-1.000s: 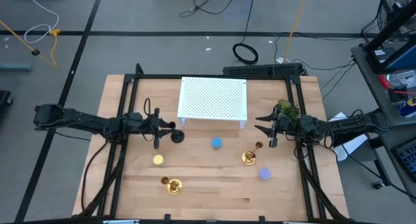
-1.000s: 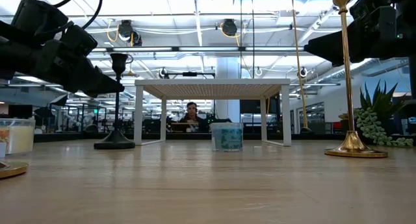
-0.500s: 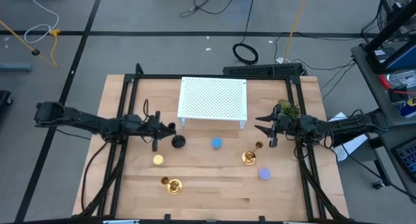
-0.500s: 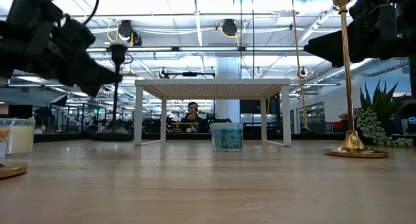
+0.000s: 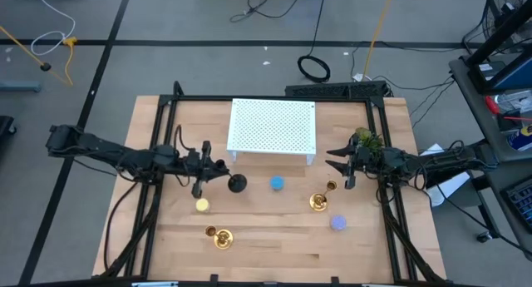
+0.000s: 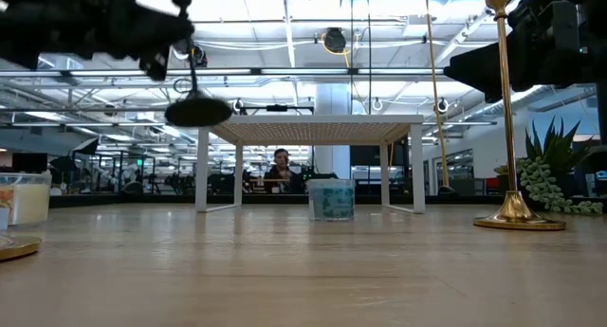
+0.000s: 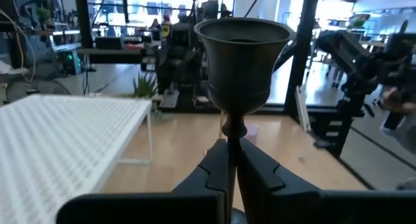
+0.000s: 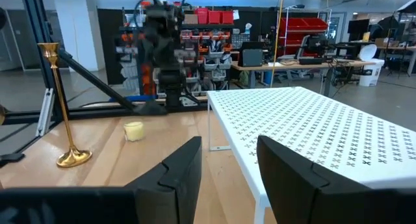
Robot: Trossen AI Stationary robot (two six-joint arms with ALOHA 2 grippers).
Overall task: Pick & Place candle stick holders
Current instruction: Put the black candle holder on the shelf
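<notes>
A: Holding status first: what does the left gripper (image 5: 218, 176) carry?

B: Its fingers (image 7: 218, 169) are clamped on the slim stem of the black candle holder (image 5: 238, 183). The low view shows the holder raised clear of the bench (image 5: 274, 233), level with the top of the white perforated stand (image 5: 273, 126) and just in front of it.

A: Shape and finish?

B: Matte black, with a flared cup at one end and a round base at the other.

A: Right gripper (image 5: 344, 170)?

B: Fingers (image 8: 179, 175) spread apart, holding nothing. It hovers near the right edge, beside the green plant (image 5: 366, 141). One tall brass holder (image 5: 318, 201), shiny with a round base, stands just beside it.

A: Remaining pieces?

B: A second brass holder (image 5: 221, 237) stands near the front left. The yellow piece (image 5: 202, 205), the blue piece (image 5: 276, 184) and the lavender piece (image 5: 338, 223) are small and round, resting on the wood-grain surface. Contents of the cups cannot be made out.
</notes>
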